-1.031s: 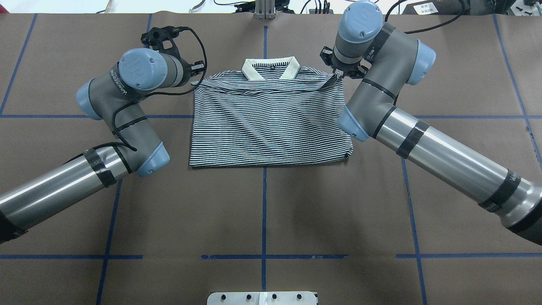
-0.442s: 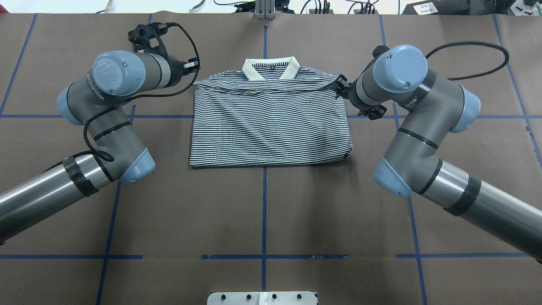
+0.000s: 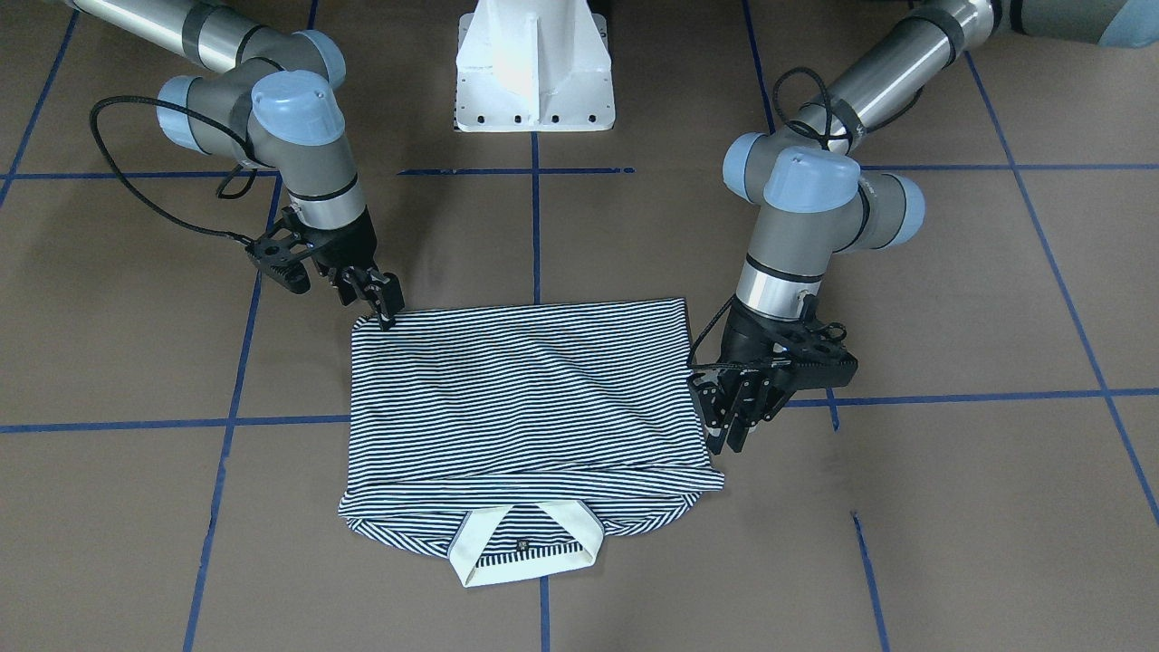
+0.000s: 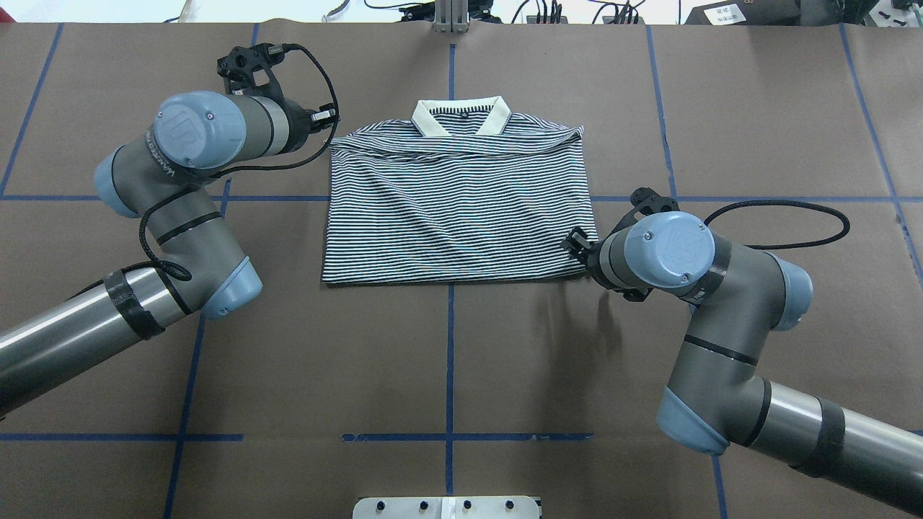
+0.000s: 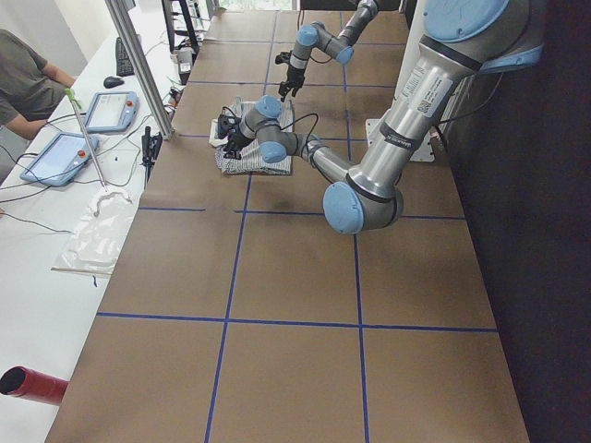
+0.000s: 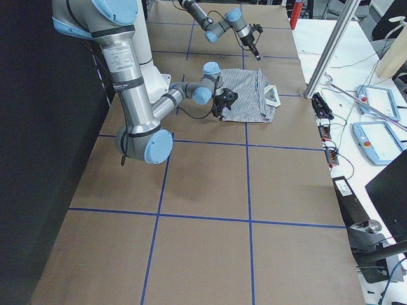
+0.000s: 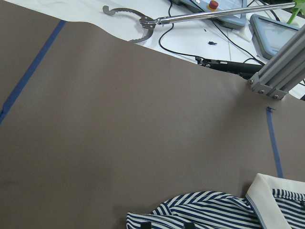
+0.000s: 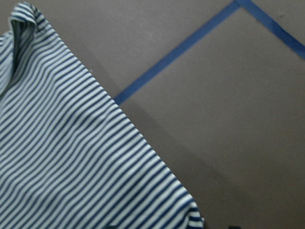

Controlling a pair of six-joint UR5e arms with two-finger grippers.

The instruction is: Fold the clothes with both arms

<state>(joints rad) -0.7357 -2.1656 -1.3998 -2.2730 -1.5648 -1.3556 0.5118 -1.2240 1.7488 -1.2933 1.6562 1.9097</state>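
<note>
A striped polo shirt (image 4: 458,209) lies folded flat on a table covered in brown paper (image 4: 447,360) that is marked into squares with blue tape lines (image 4: 187,360). Its cream collar (image 4: 461,117) points away from the white pedestal base (image 3: 534,68). Beyond the collar side of the shirt, past an aluminium post (image 5: 138,69), a white bench carries handheld control pendants (image 5: 111,111), loose cables and a long metal grabber tool (image 7: 138,26). A seated person (image 5: 28,83) is at the bench, cut off by the edge of the left-side view.

The right gripper (image 3: 382,303) is at the shirt's hem-side corner. Its wrist camera shows the fingertips (image 8: 112,227) set wide apart with the corner of the fabric between them, nothing clamped. The left gripper (image 3: 732,424) hangs just beside the shirt's opposite edge, toward the collar end. Its fingertips (image 7: 188,224) also stand apart, with a narrower gap, and grip nothing.

A folded-over layer of fabric covers most of the shirt's front below the collar, leaving one dark button (image 3: 521,545) showing. The sleeves are out of sight. Each wrist camera catches only the very tips of its fingers at the bottom edge. From overhead, the right gripper sits largely under its own wrist. In both side views the shirt and grippers are too small to make out in detail.
</note>
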